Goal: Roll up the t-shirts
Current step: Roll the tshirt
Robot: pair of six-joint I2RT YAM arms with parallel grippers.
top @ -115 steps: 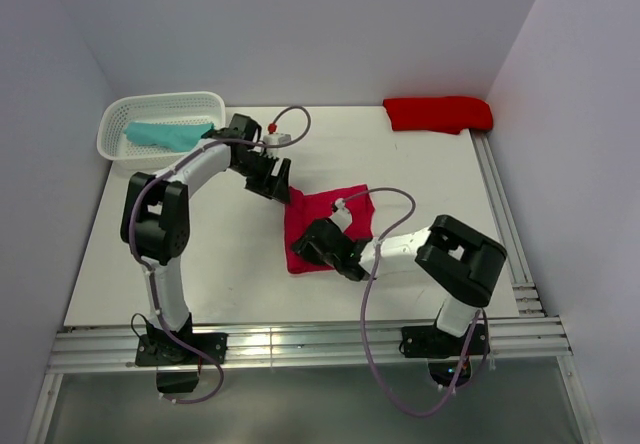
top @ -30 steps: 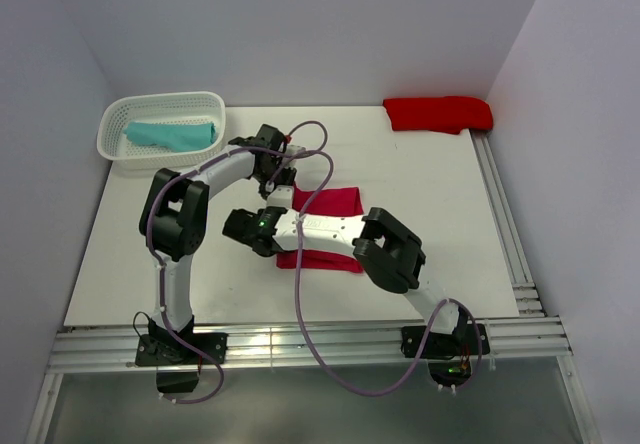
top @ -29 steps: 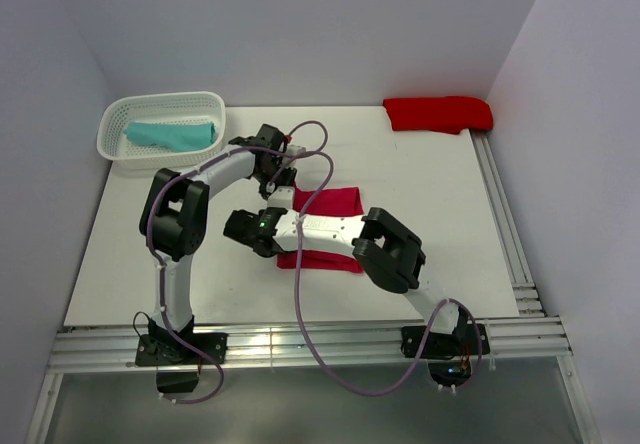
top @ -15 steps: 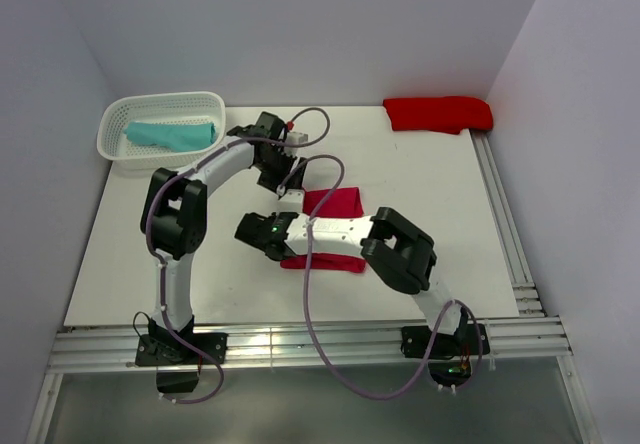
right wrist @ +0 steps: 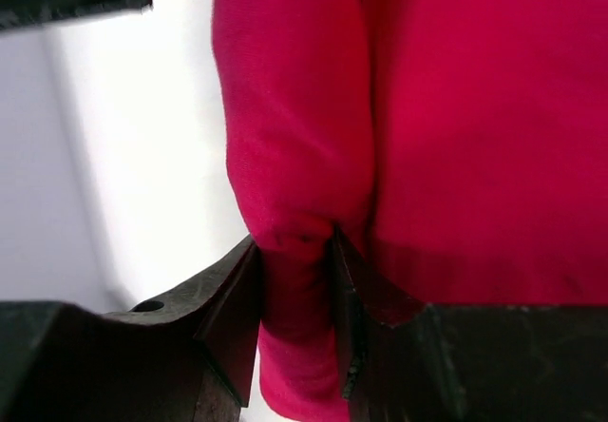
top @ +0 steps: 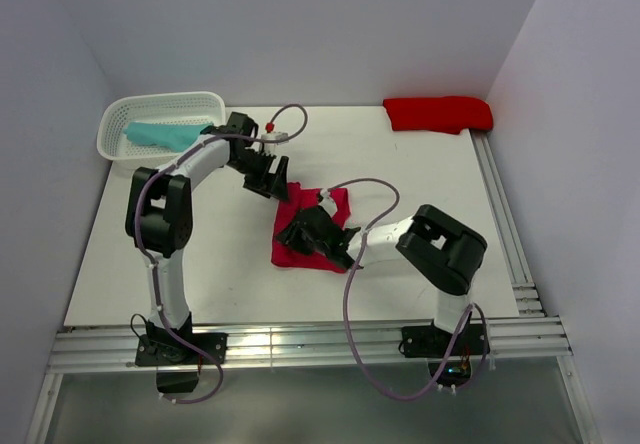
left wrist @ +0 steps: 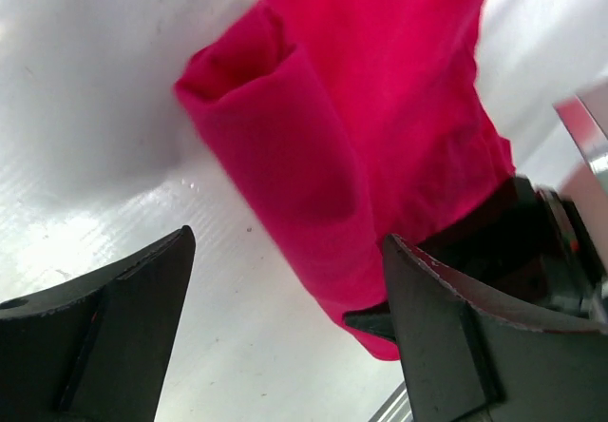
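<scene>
The raspberry-crimson t-shirt (top: 312,216) lies mid-table, its left edge rolled into a thick tube (left wrist: 285,146). My right gripper (top: 312,232) sits on it, shut on the rolled edge (right wrist: 299,156); both fingers (right wrist: 233,317) squeeze the roll. My left gripper (top: 270,176) hangs open just beyond the shirt's far left corner, with the shirt's rolled edge showing between its fingers (left wrist: 104,327). The scarlet t-shirt (top: 438,114) lies folded at the far right corner. The teal t-shirt (top: 165,135) rests in the basket.
A white lattice basket (top: 118,119) stands at the far left corner, close behind the left arm's wrist. Metal rails (top: 500,214) run along the table's right edge and near edge. Grey walls close in the back and both sides.
My left gripper has opened slightly wider. My right gripper has shifted slightly and pinches the rolled edge.
</scene>
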